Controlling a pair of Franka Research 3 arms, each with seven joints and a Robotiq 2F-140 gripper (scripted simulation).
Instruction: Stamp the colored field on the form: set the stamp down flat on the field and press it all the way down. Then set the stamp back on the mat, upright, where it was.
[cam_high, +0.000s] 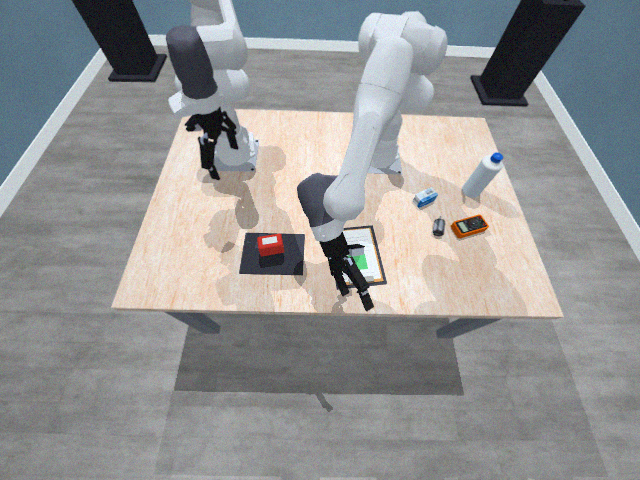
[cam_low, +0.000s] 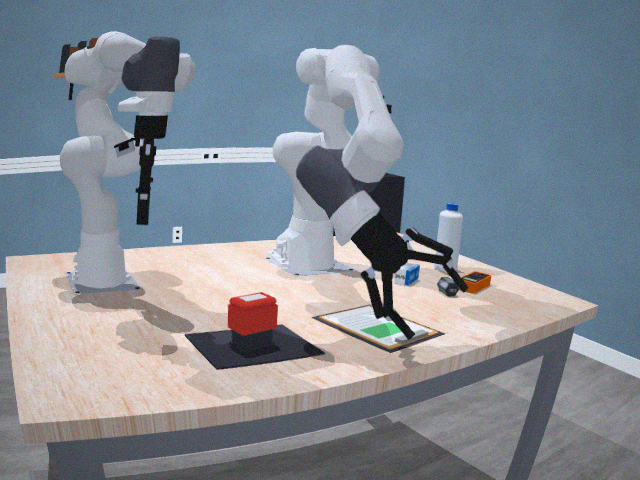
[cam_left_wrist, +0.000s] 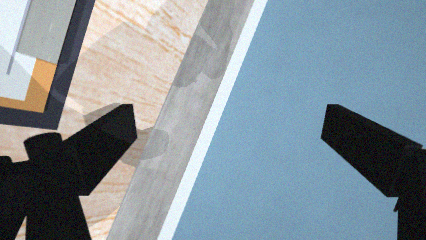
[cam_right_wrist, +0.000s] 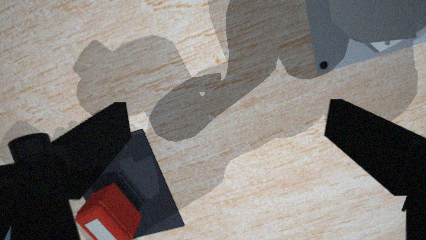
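Note:
The red stamp (cam_high: 270, 245) (cam_low: 252, 315) (cam_right_wrist: 112, 212) stands upright on its black base on the dark mat (cam_high: 294, 248) (cam_low: 206, 346) (cam_right_wrist: 160, 200). The clipboard (cam_left_wrist: 65, 75) holds the white form (cam_high: 364, 237) (cam_low: 351, 317) with a green field (cam_high: 360, 261) (cam_low: 379, 329). My left gripper (cam_high: 356, 299) (cam_low: 437, 312) (cam_left_wrist: 229, 121) is open and empty, tilted above the clipboard's clip end near the table's front edge. My right gripper (cam_high: 224, 161) (cam_low: 143, 219) (cam_right_wrist: 227, 119) is open and empty, high above the table, behind the mat and to its left in the top view.
Right of the clipboard in the top view are a blue and white box (cam_high: 425, 197) (cam_low: 410, 274), a small dark object (cam_high: 438, 227) (cam_low: 447, 286), an orange multimeter (cam_high: 469, 226) (cam_low: 476, 282) and a tall white bottle (cam_high: 480, 178) (cam_low: 449, 232) with a blue cap.

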